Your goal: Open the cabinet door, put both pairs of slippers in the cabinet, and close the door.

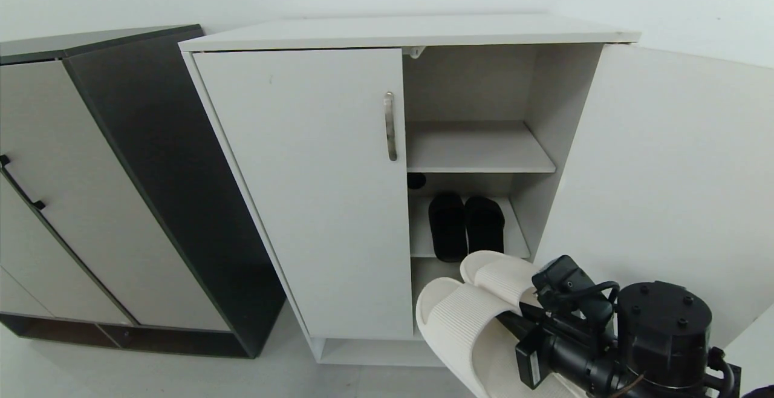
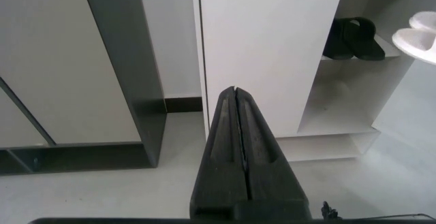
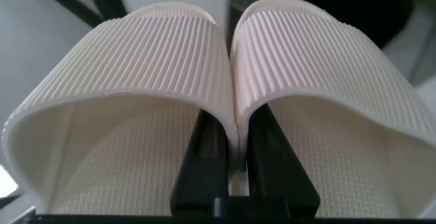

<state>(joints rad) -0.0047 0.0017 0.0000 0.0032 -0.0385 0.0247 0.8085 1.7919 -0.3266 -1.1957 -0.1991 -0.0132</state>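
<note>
- We carry the white slippers (image 1: 478, 307) side by side in the right gripper (image 3: 231, 156). Its fingers pinch the two inner walls together, so the pair moves as one.
- They hang just before the cabinet (image 1: 411, 29), toes inward, above the level of the shelf holding the black slippers (image 1: 465, 225).
- The top shelf (image 1: 478, 147) is bare, and we judge it would take the pair.
- The way in is narrow, between the closed door (image 1: 308, 192) and the open door (image 1: 665, 192).
- The left gripper (image 2: 235, 94) is closed on nothing, facing the closed door.
</note>
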